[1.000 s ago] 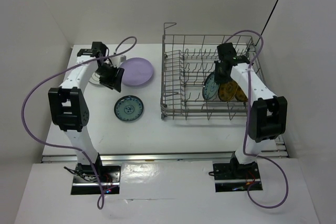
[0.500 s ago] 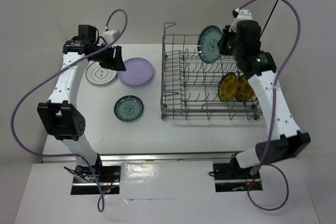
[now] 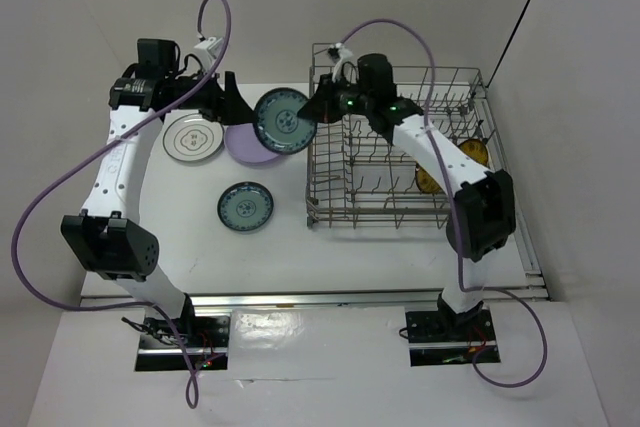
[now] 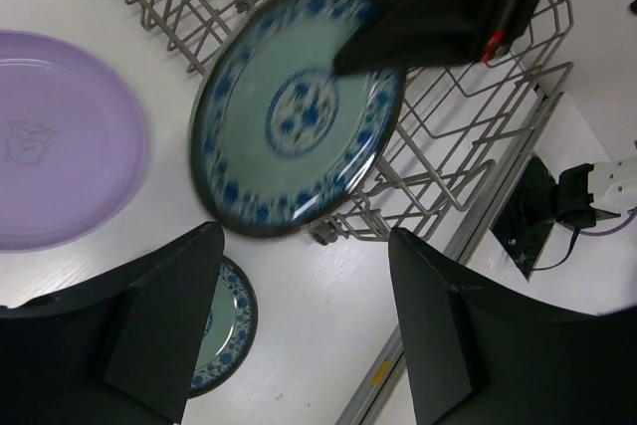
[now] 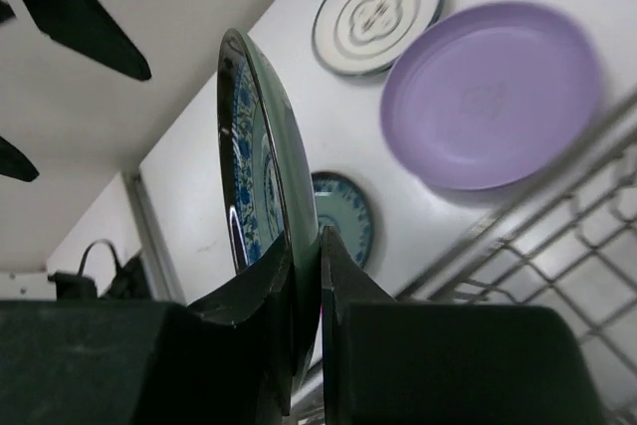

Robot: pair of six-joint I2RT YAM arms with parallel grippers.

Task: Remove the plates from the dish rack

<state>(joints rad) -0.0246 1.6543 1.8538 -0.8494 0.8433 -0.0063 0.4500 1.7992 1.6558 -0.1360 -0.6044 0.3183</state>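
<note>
Over white table (image 3: pixel 290 247), right pincer (image 3: pixel 318 111) holds teal plate (image 3: pixel 283 121) toward gaping left pincer (image 3: pixel 231 107).

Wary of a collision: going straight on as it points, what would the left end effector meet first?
Likely the teal plate pinched by the right end effector, though depth is unclear.

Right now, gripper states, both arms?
Left gripper: open, holding nothing.
Right gripper: shut on the teal plate, pinching its rim.
</note>
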